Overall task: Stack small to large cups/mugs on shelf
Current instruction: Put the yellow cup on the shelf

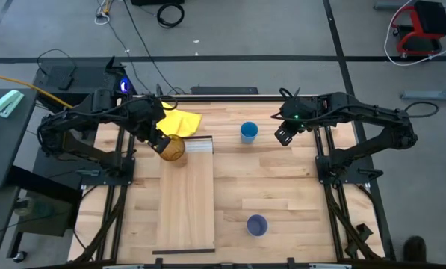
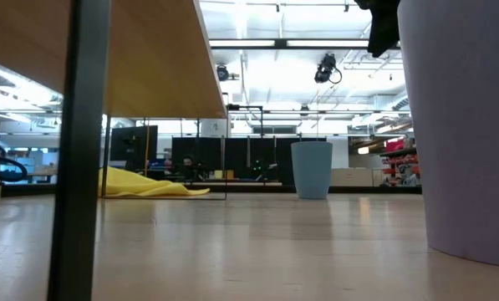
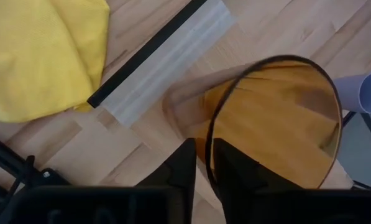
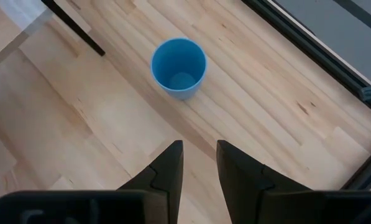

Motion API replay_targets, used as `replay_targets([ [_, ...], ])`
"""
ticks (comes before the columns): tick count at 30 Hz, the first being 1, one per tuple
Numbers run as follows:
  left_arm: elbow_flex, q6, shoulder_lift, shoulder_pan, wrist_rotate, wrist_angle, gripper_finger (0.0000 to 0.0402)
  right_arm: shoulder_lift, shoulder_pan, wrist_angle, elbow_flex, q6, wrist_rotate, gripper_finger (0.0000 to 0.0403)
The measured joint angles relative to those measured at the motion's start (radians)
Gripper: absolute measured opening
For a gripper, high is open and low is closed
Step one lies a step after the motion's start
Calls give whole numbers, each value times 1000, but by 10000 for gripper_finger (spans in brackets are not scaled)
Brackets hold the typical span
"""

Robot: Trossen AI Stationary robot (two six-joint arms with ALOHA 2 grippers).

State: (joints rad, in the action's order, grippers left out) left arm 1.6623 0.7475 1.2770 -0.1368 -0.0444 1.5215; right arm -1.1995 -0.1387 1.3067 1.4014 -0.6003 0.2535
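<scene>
lavender-blue cup: upright on the tabletop, nearest edge, right of the shelf — well apart from both claws.
shelf: long pale board, ridged white strip at far end.
left gripper: fingers clamped on the rim of the amber cup — cup tilted, over the shelf's far end, beside the strip.
right gripper: fingers slightly parted, holding nothing; bright blue cup upright just ahead, apart.
yellow cloth: far side, beyond the strip.

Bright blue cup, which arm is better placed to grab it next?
Probably the right. The right gripper hangs open beside the bright blue cup, while the left gripper is shut on the amber cup.
</scene>
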Motion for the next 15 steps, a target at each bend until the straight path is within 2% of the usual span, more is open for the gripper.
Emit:
replay_targets([
  [11, 0, -1, 0, 0, -8, -74, 87, 0, 0, 0, 0, -3, 0, 105],
  [15, 0, -1, 0, 0, -42, -83, 93, 0, 0, 0, 0, -3, 0, 105],
])
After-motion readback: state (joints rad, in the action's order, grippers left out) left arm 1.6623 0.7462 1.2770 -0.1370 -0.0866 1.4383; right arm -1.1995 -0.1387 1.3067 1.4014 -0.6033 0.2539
